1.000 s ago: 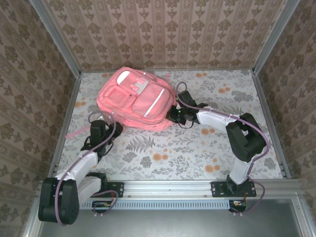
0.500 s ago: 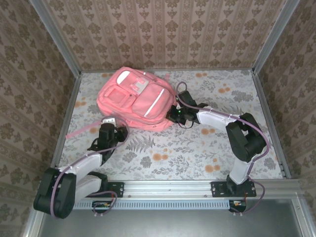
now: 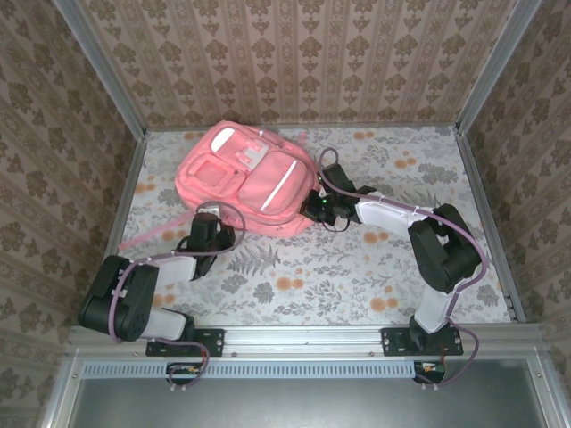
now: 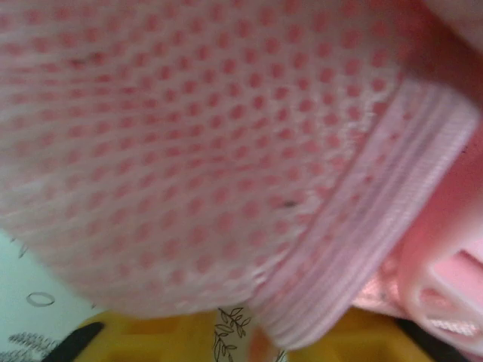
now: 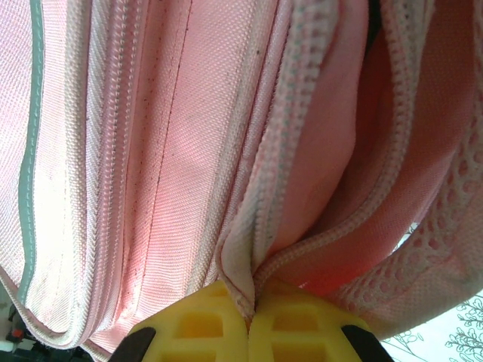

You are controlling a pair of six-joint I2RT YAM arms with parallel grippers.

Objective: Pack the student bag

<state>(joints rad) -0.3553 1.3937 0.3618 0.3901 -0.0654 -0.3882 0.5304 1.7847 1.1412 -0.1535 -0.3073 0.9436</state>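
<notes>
Left gripper point(image 3: 207, 217) has reached the bag point(image 3: 245, 178), closure undeterminable; right gripper point(image 5: 249, 317) clamps its zipper edge, readying packing.

I log three walls point(image 3: 294, 53) papered in beige-and-brown damask stripes, evenly lit; grey aluminium corner posts point(image 3: 100, 71) rising left and right; a tabletop point(image 3: 357, 267) under pale cloth printed with grey ferns and orange blossoms; a metal rail point(image 3: 303, 337) along its near edge; a plain grey ledge point(image 3: 312, 401) below.
</notes>
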